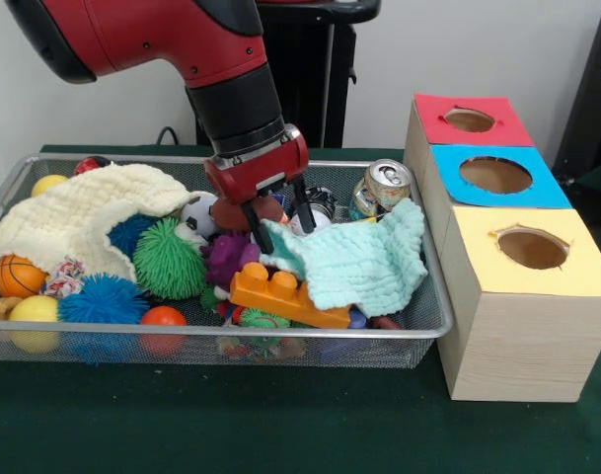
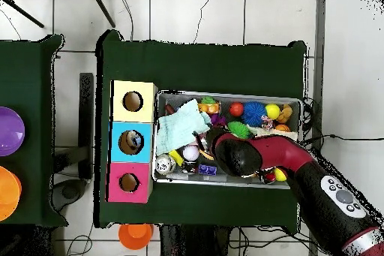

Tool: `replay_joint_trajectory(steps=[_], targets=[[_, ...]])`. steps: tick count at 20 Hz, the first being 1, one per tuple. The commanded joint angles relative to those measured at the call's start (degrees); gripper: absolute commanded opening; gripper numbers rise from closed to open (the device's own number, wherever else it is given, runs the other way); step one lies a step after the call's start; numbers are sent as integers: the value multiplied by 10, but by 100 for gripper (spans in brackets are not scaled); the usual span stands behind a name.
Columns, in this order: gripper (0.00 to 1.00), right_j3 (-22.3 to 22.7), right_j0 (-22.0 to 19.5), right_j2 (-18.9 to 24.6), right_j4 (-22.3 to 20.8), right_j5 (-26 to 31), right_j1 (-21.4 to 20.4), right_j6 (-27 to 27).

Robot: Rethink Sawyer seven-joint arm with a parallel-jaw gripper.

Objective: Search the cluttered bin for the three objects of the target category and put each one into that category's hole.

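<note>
One wire bin (image 1: 418,321) sits on the green surface (image 1: 280,425), and beside it stands one wooden box (image 1: 517,336) with three holes on top: red (image 1: 469,119), blue (image 1: 494,175) and yellow (image 1: 532,248). In the bin I count two cloths, a cream one (image 1: 83,212) and a pale green one (image 1: 364,262), four spiky balls (two green (image 1: 169,259) and two blue (image 1: 103,296)), one can (image 1: 381,188), one orange brick (image 1: 285,296), a small basketball (image 1: 17,276) and a soccer ball (image 1: 196,212). The tool (image 1: 280,219) is down in the bin's middle, its two fingers (image 1: 258,229) spread at the edge of the pale green cloth, though whether they press it I cannot quite tell. The overhead view suggests something lies inside the blue hole, unclear what.
</note>
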Motion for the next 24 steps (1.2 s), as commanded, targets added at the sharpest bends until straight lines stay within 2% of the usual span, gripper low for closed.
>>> replay_joint_trajectory(steps=[1,12,16,19,21,24], targets=[[0,-6,8,-35,-26,-1,24,11],[0,-10,7,-30,-17,19,24,0],[0,1,4,-19,-14,9,3,7],[0,58,-46,44,33,45,-63,-19],[0,82,-78,81,61,71,-90,-39],[0,96,-107,115,90,105,-111,-61]])
